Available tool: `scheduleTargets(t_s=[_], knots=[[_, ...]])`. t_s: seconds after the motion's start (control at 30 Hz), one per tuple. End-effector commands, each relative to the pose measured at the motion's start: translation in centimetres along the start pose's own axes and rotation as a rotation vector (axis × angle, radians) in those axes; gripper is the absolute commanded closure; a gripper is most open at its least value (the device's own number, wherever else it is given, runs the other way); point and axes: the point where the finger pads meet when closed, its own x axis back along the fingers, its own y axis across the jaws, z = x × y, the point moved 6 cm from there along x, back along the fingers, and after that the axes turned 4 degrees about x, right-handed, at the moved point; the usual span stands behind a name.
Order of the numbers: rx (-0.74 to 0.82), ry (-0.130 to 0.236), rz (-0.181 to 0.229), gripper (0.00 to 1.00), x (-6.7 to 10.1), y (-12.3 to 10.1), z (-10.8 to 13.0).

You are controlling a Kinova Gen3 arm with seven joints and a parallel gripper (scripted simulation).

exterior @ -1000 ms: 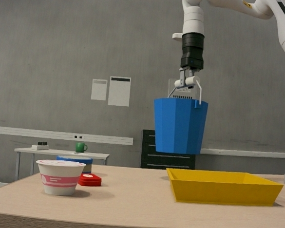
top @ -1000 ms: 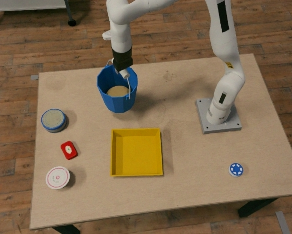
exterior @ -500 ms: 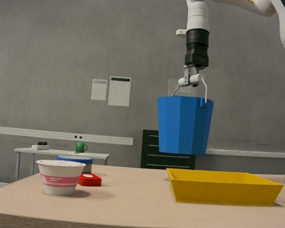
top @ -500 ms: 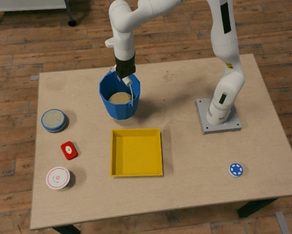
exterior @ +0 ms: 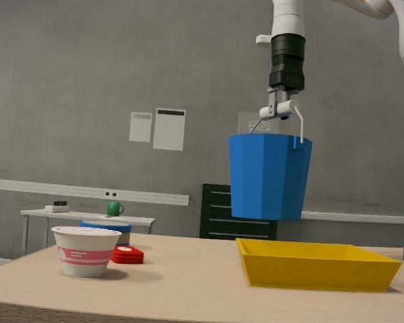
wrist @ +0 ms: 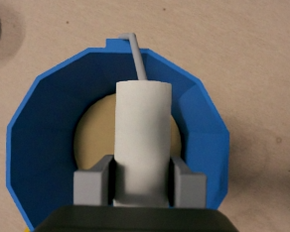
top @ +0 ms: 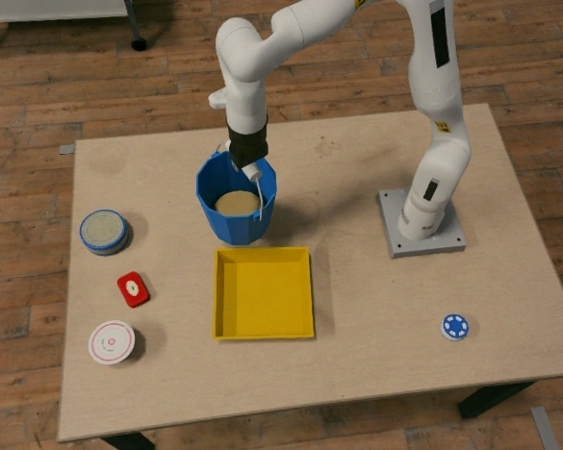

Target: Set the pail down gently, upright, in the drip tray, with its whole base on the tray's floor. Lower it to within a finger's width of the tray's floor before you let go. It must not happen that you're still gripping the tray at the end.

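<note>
A blue pail (top: 238, 227) (exterior: 268, 177) (wrist: 45, 129) hangs upright in the air from its white handle grip (top: 252, 170) (exterior: 280, 108) (wrist: 141, 134). My gripper (top: 246, 164) (exterior: 277, 105) (wrist: 142, 173) is shut on that grip. The pail hangs well above the table, just behind the far edge of the yellow drip tray (top: 263, 291) (exterior: 316, 267), which lies empty on the table. In the wrist view I look down into the pail at its tan floor (wrist: 91, 131).
On the left of the table (top: 393, 310) stand a blue-rimmed round tin (top: 103, 231) (exterior: 106, 227), a red box (top: 133, 288) (exterior: 127, 255) and a white and pink cup (top: 111, 341) (exterior: 85, 250). A blue and white disc (top: 453, 327) lies at the front right. The arm's base (top: 421, 225) stands right of the tray.
</note>
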Motion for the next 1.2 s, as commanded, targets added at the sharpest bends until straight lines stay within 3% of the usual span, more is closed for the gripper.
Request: scheduleTargets(t_s=[0.0, 1.17], knots=[[0.0, 0.002, 0.002, 1.0, 0.1, -0.2, -0.4], [0.0, 0.002, 0.002, 1.0, 0.1, -3.1, -9.5]])
